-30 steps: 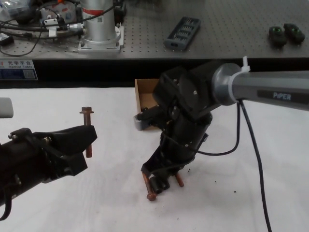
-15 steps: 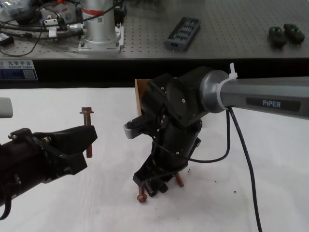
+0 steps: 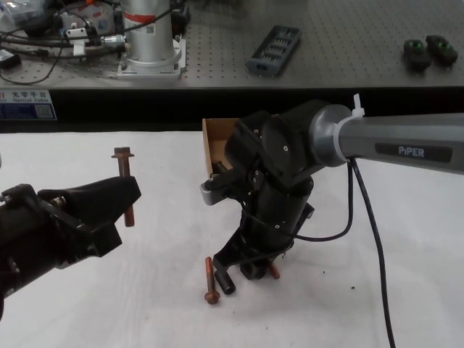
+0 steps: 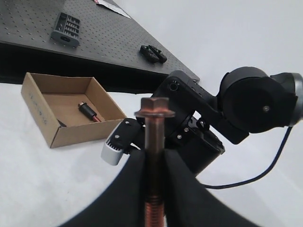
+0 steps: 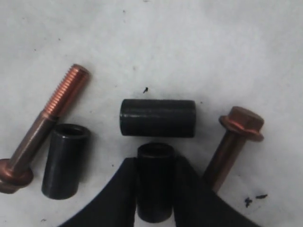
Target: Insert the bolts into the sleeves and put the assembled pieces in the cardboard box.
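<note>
**Changes**
- My left gripper [image 4: 152,165] has drifted a little farther from the box [image 3: 214,148], to its left in the high view. The fingers are clamped on the shank of a bolt [image 4: 152,127], which is upright with its head on top.
- My right gripper [image 3: 250,270] has shifted slightly to the right in the high view. This uncovers more of the box's inside, and also a loose bolt [image 3: 210,280] and a loose sleeve [image 3: 225,281] on the cloth.
- The right fingers [image 5: 118,198] press against both sides of a sleeve [image 5: 155,189], down at the cloth on my side of the box.

**Container**
- Box: open-topped cardboard. It holds one assembled piece [image 4: 88,110], a dark sleeve with a copper bolt end showing, lying on the floor, and a second dark piece, mostly hidden behind the near wall.

**Loose stock, on my side of the box near the right gripper**
- Second loose sleeve [image 5: 157,117]: it lies crosswise just past the gripped one, close to it; I cannot tell whether they touch.
- Second loose bolt [image 5: 234,142]: it lies just beside one right finger.

**Edges and room**
- The white cloth [image 3: 406,290] ends just behind the box at a dark strip, with a perforated bench [image 3: 348,51] beyond it.
- Open cloth lies between the left gripper and the box.
- The right arm's cable [image 3: 373,239] hangs over the cloth on the box's right.
</note>
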You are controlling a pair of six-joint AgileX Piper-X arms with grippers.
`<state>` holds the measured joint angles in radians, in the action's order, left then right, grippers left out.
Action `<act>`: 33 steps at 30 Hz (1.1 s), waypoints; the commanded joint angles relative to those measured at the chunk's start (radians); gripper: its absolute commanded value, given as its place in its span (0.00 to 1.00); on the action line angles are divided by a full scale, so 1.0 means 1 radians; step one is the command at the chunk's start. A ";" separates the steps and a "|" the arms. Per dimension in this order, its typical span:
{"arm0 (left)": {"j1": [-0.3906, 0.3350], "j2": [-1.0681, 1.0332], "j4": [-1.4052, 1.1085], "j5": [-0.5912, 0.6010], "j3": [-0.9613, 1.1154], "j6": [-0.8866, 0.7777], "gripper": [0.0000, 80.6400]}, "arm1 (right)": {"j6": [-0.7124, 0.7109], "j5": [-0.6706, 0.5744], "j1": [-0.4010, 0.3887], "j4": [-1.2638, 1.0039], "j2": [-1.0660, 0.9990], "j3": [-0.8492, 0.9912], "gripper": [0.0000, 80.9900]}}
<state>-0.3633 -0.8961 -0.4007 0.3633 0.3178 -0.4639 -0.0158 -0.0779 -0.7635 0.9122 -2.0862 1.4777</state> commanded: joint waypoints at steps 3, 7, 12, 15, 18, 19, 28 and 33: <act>0.002 0.009 -0.017 -0.001 0.005 -0.009 0.01 | 0.000 -0.001 0.005 0.027 -0.028 0.002 0.02; 0.002 0.009 -0.017 -0.001 0.005 -0.009 0.01 | 0.000 -0.007 0.002 0.025 -0.020 0.002 0.03; 0.002 0.003 -0.020 -0.057 0.005 -0.063 0.01 | 0.005 -0.127 0.022 -0.058 0.061 -0.030 0.03; 0.002 -0.029 -0.024 -0.075 0.005 -0.108 0.01 | 0.029 -0.175 0.046 -0.204 0.152 -0.139 0.03; 0.002 -0.086 -0.066 -0.085 0.005 -0.170 0.01 | 0.032 -0.237 0.063 -0.377 0.283 -0.293 0.03; 0.002 -0.106 -0.092 -0.087 0.005 -0.186 0.01 | 0.047 -0.253 0.066 -0.445 0.331 -0.357 0.03; 0.002 -0.341 -0.319 -0.004 0.049 -0.347 0.01 | 0.375 -0.518 0.112 -1.096 0.705 -0.869 0.03; -0.027 -0.477 -0.342 0.108 0.154 -0.347 0.01 | 0.400 -0.540 0.110 -1.132 0.829 -0.995 0.03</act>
<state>-0.3633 -1.2829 -0.6940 0.3831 0.3824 -0.7929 0.3875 -0.6036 -0.6585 -0.2028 -1.2812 0.4792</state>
